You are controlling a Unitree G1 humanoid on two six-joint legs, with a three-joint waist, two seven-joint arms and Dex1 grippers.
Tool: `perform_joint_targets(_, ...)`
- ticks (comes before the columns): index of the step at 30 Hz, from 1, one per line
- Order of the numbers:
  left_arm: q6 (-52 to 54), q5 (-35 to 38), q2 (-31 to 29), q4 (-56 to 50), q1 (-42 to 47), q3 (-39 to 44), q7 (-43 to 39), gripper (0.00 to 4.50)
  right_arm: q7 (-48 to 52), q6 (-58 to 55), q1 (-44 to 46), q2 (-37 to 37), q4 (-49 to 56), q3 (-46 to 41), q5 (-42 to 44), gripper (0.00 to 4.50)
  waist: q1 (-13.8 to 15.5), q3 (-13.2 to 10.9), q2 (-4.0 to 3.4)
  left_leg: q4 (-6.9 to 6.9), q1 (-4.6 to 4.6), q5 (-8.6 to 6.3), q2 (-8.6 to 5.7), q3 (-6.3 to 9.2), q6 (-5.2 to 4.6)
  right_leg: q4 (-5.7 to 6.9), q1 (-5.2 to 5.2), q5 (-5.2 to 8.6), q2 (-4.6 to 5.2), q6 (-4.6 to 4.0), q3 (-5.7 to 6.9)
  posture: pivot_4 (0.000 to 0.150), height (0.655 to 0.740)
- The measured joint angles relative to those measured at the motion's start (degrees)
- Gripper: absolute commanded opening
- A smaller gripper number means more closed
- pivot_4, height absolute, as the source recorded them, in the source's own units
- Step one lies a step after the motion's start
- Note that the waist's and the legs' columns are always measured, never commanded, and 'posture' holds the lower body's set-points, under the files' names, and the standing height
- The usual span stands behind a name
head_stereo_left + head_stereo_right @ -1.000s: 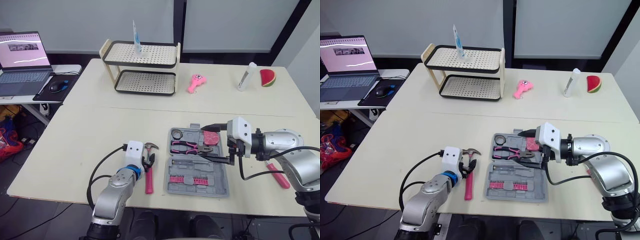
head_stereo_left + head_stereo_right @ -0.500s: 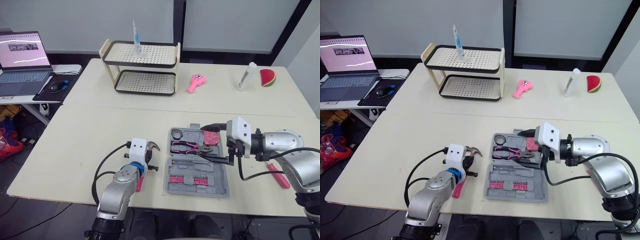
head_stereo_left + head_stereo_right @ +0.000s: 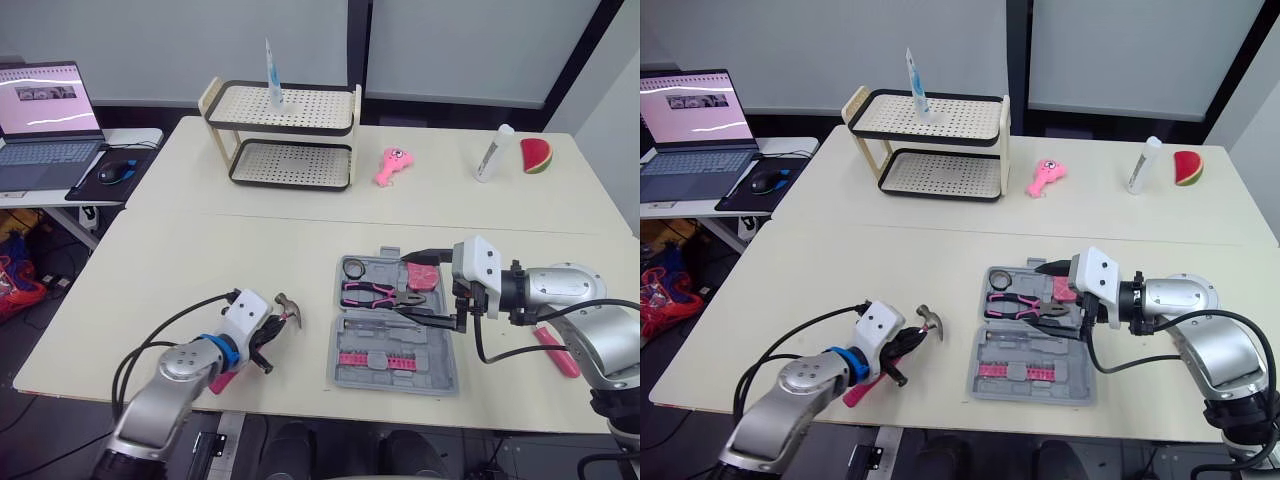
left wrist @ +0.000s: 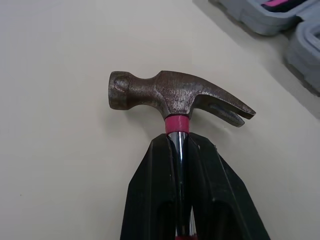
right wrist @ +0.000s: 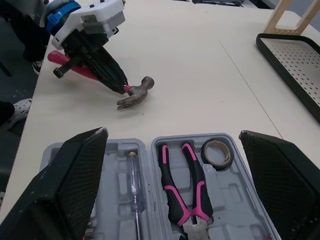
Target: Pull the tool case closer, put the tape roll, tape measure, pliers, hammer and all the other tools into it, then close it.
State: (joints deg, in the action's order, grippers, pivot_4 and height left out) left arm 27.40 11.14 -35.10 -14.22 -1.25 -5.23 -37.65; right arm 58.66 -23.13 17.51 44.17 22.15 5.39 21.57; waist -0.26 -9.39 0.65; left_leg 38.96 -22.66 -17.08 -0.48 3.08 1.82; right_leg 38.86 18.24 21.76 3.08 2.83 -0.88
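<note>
Pinches the hammer [image 4: 175, 97] in the left gripper [image 4: 178, 145], with both black fingers [image 4: 150, 200] pressed onto the steel shaft just below the pink collar under the head. Holds it to the left of the tool case [image 3: 440, 375], apart from it and near the front edge of the table [image 3: 200, 260], with the head pointing toward the case and the pink handle trailing back under the wrist. Cannot tell whether the head touches the tabletop or hangs just above it. Over on the right, holds the right gripper [image 3: 405, 285] above the open grey case with its fingers [image 5: 75, 175] spread wide, gripping nothing. Down in the moulded tray, shows the tape roll [image 5: 218, 153] in the far left corner, the pink-handled pliers [image 5: 182, 187] just beside it and a clear-handled screwdriver [image 5: 134, 181] in the slot next to the pliers. Shows too the pink tape measure [image 3: 425, 275] at the far right corner beneath the far finger, and a row of pink bits [image 3: 375, 358] along the near side. Leaves one pink-handled tool [image 3: 555, 350] out on the table, right of the case, partly hidden behind the right arm. Further back, takes in a two-tier rack [image 3: 285, 135], a pink toy [image 3: 392, 165], a white tube [image 3: 493, 152] and a watermelon slice [image 3: 537, 156], plus a laptop [image 3: 45, 120] on the side desk to the left.
</note>
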Motion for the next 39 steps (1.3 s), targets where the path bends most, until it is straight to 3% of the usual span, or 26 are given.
perform_joint_targets(8, -14.35, 1.72, -12.96, 15.66, 10.14, -0.18, -24.04, 0.06, 0.04, -0.01, -0.71, 0.67, 0.22, -0.55, 0.04, 4.5, -0.16, -0.04, -0.02, -0.01, -0.03, -0.01, -0.01, 0.02, -0.02, 0.04, 0.07, 0.0, -0.02, 0.0, 0.05, 0.15, 0.74)
perform_joint_targets(14, -16.01, 1.07, -14.66, 19.23, 21.59, -2.55, -33.25, 0.06, 0.0, -1.98, -2.12, 1.87, 3.23, -2.09, 1.32, 4.5, -0.08, -0.08, 0.02, 0.02, -0.13, -0.01, -0.04, 0.04, -0.02, 0.05, 0.11, 0.0, -0.05, 0.0, 0.08, 0.15, 0.74)
perform_joint_targets(18, -11.53, 1.23, -14.9, 17.48, 27.54, -5.23, -38.04, 0.06, -0.08, -4.04, -4.14, 3.26, 5.17, -2.93, 2.41, 4.5, -0.37, -0.09, 0.01, 0.01, -0.14, -0.01, -0.04, 0.03, -0.02, 0.08, 0.12, 0.0, -0.07, 0.0, 0.08, 0.15, 0.74)
perform_joint_targets(23, -1.07, 3.22, -8.41, 10.39, 37.15, -10.12, -39.4, 0.06, -0.1, -8.2, -8.24, 7.14, 9.1, -6.3, 4.53, 4.5, 0.02, -0.13, 0.08, 0.08, -0.21, -0.01, -0.08, 0.04, -0.02, 0.05, 0.07, 0.0, -0.23, 0.0, 0.03, 0.15, 0.74)
perform_joint_targets(39, 1.19, -3.37, 11.15, 9.33, 37.68, -27.1, -32.14, 0.06, -1.69, -17.68, -17.4, 13.96, 14.1, -18.36, 8.93, 4.5, -0.09, -0.15, 0.11, 0.1, -0.19, -0.01, -0.02, -0.03, -0.03, 0.05, 0.0, 0.0, -0.36, 0.0, -0.05, 0.15, 0.74)
